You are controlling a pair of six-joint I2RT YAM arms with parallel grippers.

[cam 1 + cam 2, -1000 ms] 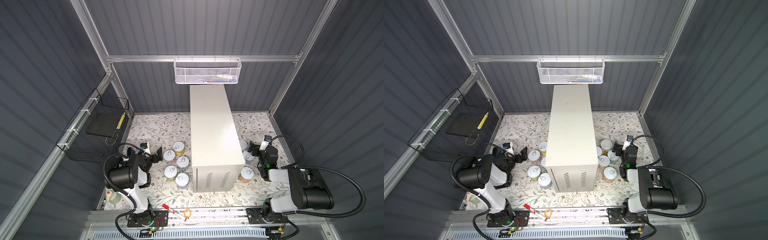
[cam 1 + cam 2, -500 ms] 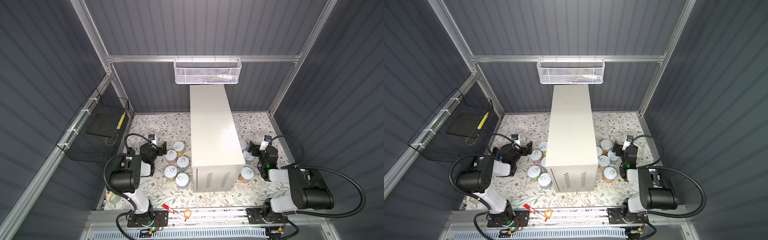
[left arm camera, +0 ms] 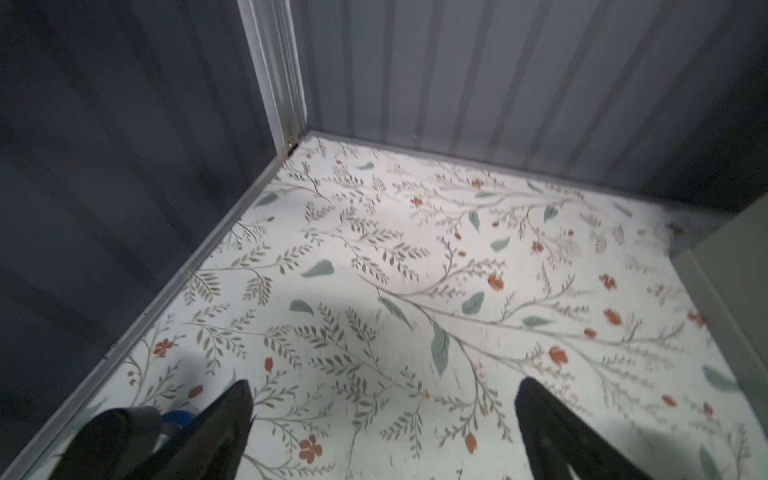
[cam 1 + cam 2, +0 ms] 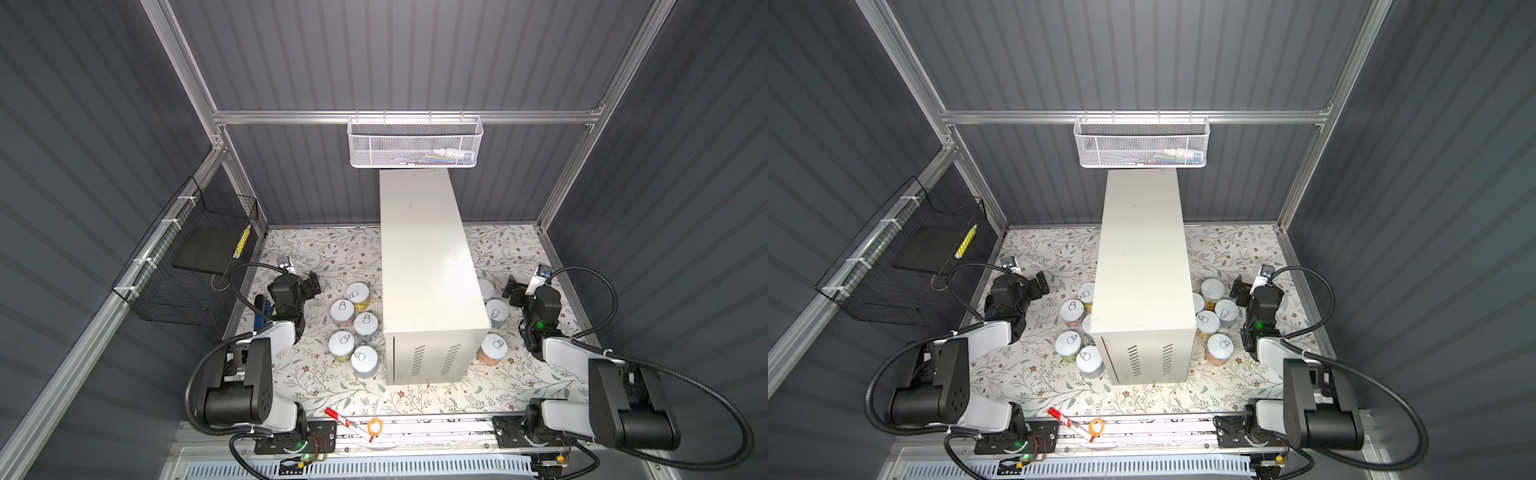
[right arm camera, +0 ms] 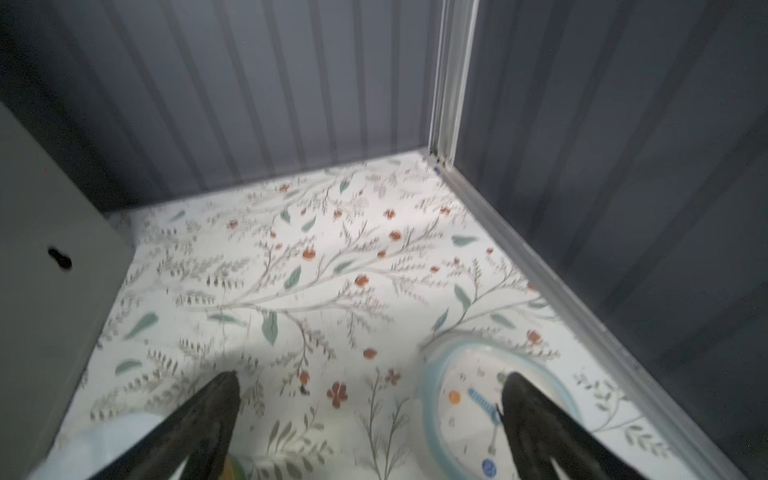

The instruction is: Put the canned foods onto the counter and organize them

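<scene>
Hovering over the floral mat (image 3: 415, 257), I hold both pincers spread wide, gripping nothing. My left pincer (image 4: 309, 284) sits at 10 o'clock of the five left tins (image 4: 343, 309), and my right pincer (image 4: 1239, 291) at 2 o'clock of the five right tins (image 4: 1207, 321). All the tins stand upright on the mat, flanking the cream desk (image 4: 419, 257) at its 8 and 4 o'clock. A round clock disc (image 5: 465, 399) lies under one right fingertip.

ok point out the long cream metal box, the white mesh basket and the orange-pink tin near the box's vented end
long cream metal box (image 4: 424, 257): in a top view, its flat top
white mesh basket (image 4: 386, 145): in a top view, its front mesh wall
orange-pink tin (image 4: 493, 345): in a top view, its silver lid
</scene>
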